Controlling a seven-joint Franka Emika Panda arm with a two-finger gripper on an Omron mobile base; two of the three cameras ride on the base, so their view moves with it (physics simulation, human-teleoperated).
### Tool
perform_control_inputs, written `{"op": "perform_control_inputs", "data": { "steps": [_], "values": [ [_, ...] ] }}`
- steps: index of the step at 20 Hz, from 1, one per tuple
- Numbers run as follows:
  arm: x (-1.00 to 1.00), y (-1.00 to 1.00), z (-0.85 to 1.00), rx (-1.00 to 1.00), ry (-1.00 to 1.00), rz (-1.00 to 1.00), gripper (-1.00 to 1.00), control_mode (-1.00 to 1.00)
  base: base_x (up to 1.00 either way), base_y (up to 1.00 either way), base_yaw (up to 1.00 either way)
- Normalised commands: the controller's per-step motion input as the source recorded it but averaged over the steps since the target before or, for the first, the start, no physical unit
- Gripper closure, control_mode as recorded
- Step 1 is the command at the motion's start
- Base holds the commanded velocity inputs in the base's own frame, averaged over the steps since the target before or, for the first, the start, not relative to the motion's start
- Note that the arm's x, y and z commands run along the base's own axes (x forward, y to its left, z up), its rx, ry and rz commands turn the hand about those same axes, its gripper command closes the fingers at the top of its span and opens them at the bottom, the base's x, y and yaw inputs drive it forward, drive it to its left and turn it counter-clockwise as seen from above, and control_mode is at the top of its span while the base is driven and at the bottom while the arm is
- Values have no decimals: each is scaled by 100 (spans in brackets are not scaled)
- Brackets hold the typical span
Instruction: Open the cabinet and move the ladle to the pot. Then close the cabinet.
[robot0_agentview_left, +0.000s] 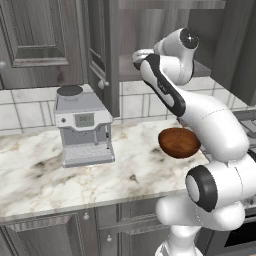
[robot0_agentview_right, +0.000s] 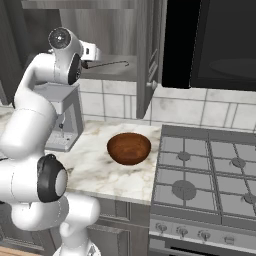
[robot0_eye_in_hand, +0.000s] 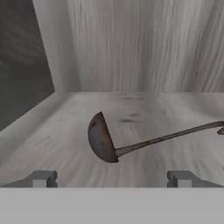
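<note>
Gripper (robot0_eye_in_hand: 112, 178) wide open, holding nothing, inside open cabinet (robot0_eye_in_hand: 131, 43). Ladle (robot0_eye_in_hand: 105, 140) lies on the shelf floor at 12 o'clock of fingertips (robot0_eye_in_hand: 41, 178), handle toward 3 o'clock.

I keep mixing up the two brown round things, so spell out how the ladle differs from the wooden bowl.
The ladle lies on its side on the pale shelf inside the open cabinet; the wooden bowl sits upright on the marble counter. The ladle has a long thin handle; the bowl has none. The ladle looks dull and dark; the bowl is glossy reddish-brown. Both have a rounded brown cup shape.
</note>
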Motion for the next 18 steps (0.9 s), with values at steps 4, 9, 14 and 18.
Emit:
{"op": "perform_control_inputs", "data": {
  "steps": [4, 9, 14, 18],
  "values": [
    [31, 6, -15, 0, 8, 0, -100, -100, 0, 0, 0],
    [37, 11, -12, 0, 4, 0, -100, -100, 0, 0, 0],
    [33, 12, -10, 0, 0, 0, -100, -100, 0, 0, 0],
    [30, 12, -14, 0, 2, 0, -100, -100, 0, 0, 0]
  ]
}}
